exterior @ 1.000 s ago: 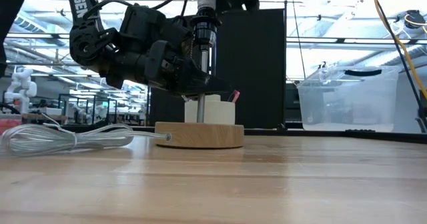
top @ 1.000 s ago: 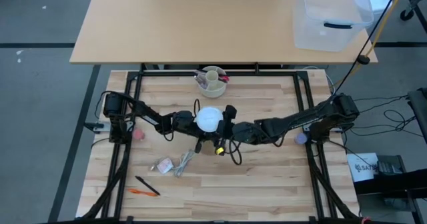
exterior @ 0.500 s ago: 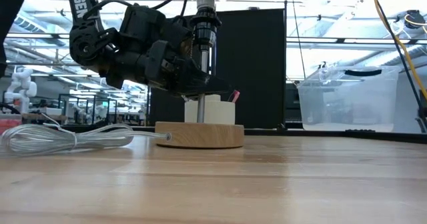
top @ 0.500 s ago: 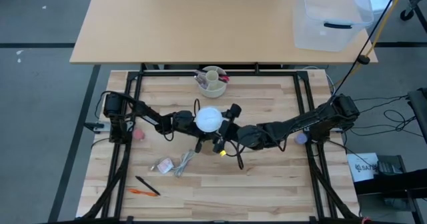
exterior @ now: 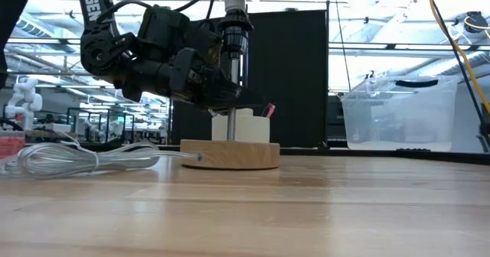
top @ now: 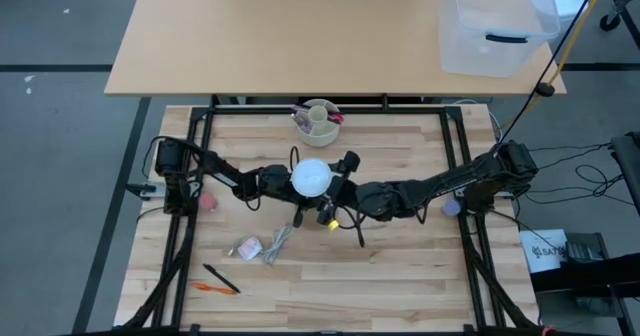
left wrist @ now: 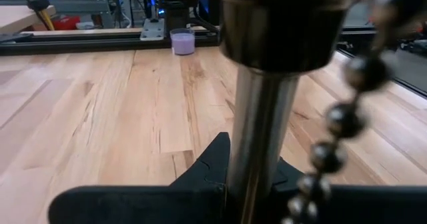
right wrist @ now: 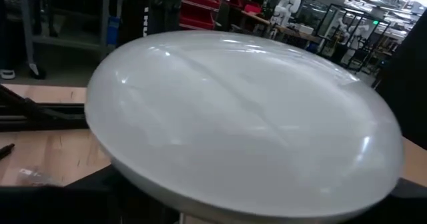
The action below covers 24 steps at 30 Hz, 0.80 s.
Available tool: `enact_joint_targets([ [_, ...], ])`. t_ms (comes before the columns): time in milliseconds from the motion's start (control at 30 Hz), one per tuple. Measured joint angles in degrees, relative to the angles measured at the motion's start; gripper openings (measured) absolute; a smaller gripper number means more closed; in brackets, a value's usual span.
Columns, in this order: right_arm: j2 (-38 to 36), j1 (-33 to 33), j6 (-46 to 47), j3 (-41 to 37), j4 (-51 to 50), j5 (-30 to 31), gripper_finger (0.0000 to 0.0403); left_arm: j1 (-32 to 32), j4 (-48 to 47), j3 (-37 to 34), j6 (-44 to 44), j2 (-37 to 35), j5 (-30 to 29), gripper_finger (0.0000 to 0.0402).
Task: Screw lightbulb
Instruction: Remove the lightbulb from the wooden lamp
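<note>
The right gripper (top: 335, 184) jaws clasp the lightbulb (top: 311, 177) at frame centre. The left gripper (top: 281, 180) jaws clamp the lamp stem (left wrist: 257, 134). Rotation should stay coaxial with the stem to avoid cross-threading.

lightbulb (top: 311, 178) dome hides the socket from above; low view crops it off the top edge. right end effector (top: 337, 188) fingers mostly hidden.

lightbulb (top: 311, 177) mid-table between both arms, pen cup (top: 318, 122) behind it, pens (top: 216, 281) front left

Both arms (top: 400, 192) and the lightbulb (top: 311, 177) crowd mid-table.
</note>
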Motion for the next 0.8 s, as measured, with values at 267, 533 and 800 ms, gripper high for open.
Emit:
enact_joint_targets([
  [267, 0.0, -0.7, -0.8, 0.0, -0.1, 0.0, 0.0284, 0.0, 0.0, 0.0, -0.1, 0.0, 0.0, 0.0022],
  [533, -0.3, -0.9, -1.3, 0.0, -0.5, -0.2, 0.0269, 0.0, -0.1, 0.0, 0.0, 0.0, 3.0, 0.0022],
  [800, -2.5, -2.0, 2.0, 0.1, -6.4, -8.5, 0.0267, -0.1, -0.4, 0.0, 0.1, 0.0, 11.5, 0.0022],
])
